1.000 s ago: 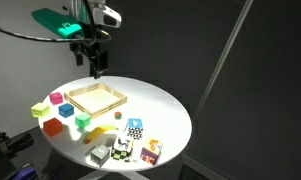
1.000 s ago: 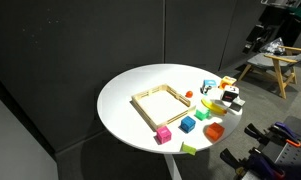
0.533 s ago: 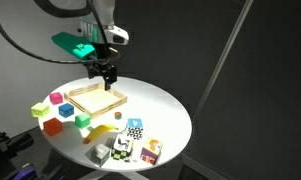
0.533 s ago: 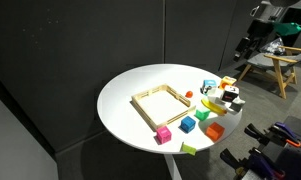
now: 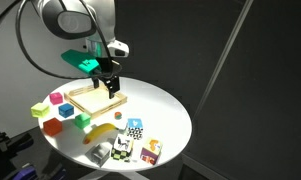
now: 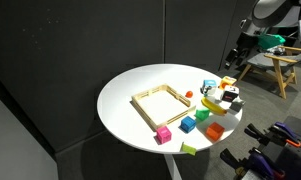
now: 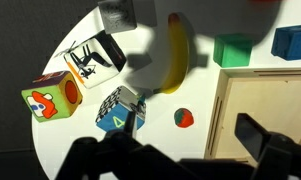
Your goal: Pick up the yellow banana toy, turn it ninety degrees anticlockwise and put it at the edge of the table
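Hovering over the table, the gripper (image 5: 112, 92) hangs with its jaws spread and empty, so I judge the approach is in hand. The yellow banana toy (image 7: 173, 55) lies on the table (image 5: 162, 112) between a picture cube (image 7: 95, 57) and a green cube (image 7: 233, 50), nearer than the tray; next the claw must cross over, descend and close across it

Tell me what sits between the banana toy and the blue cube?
A green cube, in the wrist view, between the banana toy and blue cube.
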Robot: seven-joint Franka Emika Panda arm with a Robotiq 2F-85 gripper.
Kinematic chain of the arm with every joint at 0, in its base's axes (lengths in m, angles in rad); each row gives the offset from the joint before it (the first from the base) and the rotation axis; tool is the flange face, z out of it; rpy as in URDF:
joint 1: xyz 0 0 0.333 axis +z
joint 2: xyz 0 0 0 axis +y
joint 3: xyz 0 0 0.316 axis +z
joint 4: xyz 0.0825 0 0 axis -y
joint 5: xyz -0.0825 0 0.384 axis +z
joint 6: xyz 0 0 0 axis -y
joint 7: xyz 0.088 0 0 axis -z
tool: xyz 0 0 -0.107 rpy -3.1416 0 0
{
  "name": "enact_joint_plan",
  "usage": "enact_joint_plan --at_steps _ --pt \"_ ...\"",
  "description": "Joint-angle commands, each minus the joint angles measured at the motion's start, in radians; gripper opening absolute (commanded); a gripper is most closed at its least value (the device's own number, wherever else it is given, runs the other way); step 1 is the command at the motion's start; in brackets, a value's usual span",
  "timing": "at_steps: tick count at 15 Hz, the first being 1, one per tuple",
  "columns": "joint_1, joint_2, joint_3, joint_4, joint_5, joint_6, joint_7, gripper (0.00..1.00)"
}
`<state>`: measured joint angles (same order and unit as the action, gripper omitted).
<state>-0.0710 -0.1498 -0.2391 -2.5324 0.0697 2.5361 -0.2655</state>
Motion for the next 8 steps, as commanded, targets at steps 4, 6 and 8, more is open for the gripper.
enact_joint_plan --at_steps 4,6,8 --pt "-0.02 0.001 0.023 0.0 0.004 -0.002 -0.001 1.0" --pt "-0.021 0.001 0.023 0.0 0.004 -0.002 -0.001 1.0" --pt "-0.023 0.027 0.023 0.006 0.0 -0.001 -0.009 1.0"
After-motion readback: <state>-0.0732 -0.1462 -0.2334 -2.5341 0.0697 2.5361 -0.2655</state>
